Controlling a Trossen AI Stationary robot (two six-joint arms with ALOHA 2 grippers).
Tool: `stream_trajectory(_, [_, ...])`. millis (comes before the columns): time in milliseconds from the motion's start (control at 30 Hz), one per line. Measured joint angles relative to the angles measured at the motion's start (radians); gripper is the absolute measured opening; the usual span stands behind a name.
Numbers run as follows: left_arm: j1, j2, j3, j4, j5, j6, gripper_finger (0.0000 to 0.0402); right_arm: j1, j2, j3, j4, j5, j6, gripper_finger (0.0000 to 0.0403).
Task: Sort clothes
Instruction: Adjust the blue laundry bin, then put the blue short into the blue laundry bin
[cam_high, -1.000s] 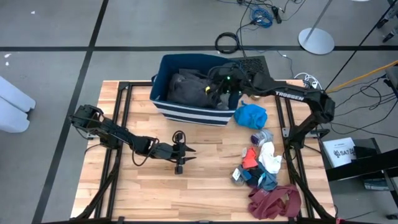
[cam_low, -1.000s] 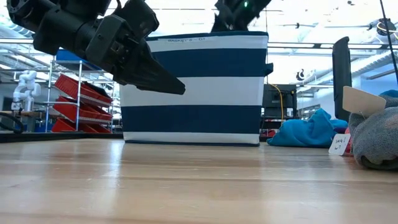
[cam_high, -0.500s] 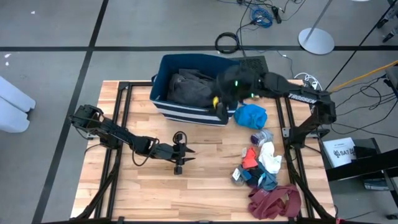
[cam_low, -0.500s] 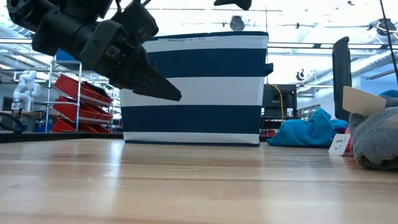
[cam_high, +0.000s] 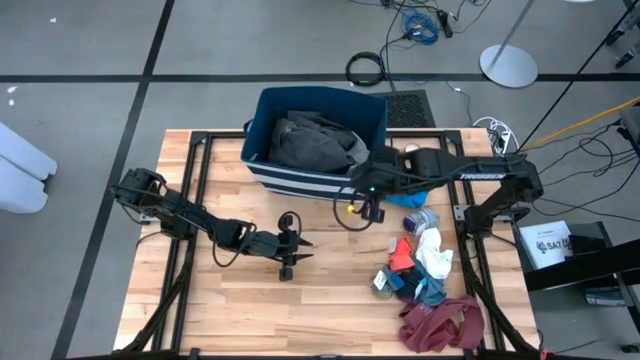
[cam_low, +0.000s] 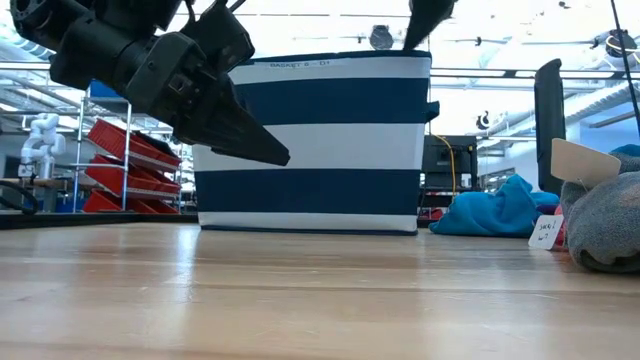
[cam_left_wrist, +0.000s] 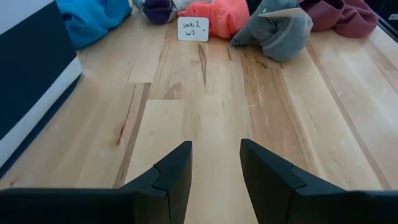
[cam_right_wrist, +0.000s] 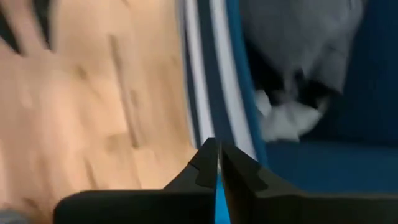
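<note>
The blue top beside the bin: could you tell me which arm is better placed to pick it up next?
Probably the right: the right gripper hangs near the blue top; the left gripper waits farther off.

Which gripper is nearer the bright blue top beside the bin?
The right. The right gripper hangs just off the bin's front corner, close beside the bright blue top. The left gripper is mid-table, well away from it.

One camera looks straight down on the whole table (cam_high: 250, 300); another sits at tabletop level, facing the striped bin (cam_low: 315, 140) — both wrist cameras, closer in, catch it too.
</note>
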Motion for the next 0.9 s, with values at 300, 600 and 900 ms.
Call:
stream_trajectory(300, [0.001, 0.000, 0.000, 0.000, 0.000, 0.001, 0.0145, -0.064, 0.000, -0.063, -0.024, 0.074, 0.022, 0.0001])
stream_trajectory(600, [0.001, 0.000, 0.000, 0.001, 0.000, 0.001, 0.0145, -0.116, 0.000, -0.162, -0.012, -0.005, 0.075, 0.0000])
stream_trajectory(900, [0.000, 0.000, 0.000, 0.000, 0.010, -0.020, 0.0145, 0.018, -0.024, -0.163, -0.132, -0.282, 0.253, 0.0000])
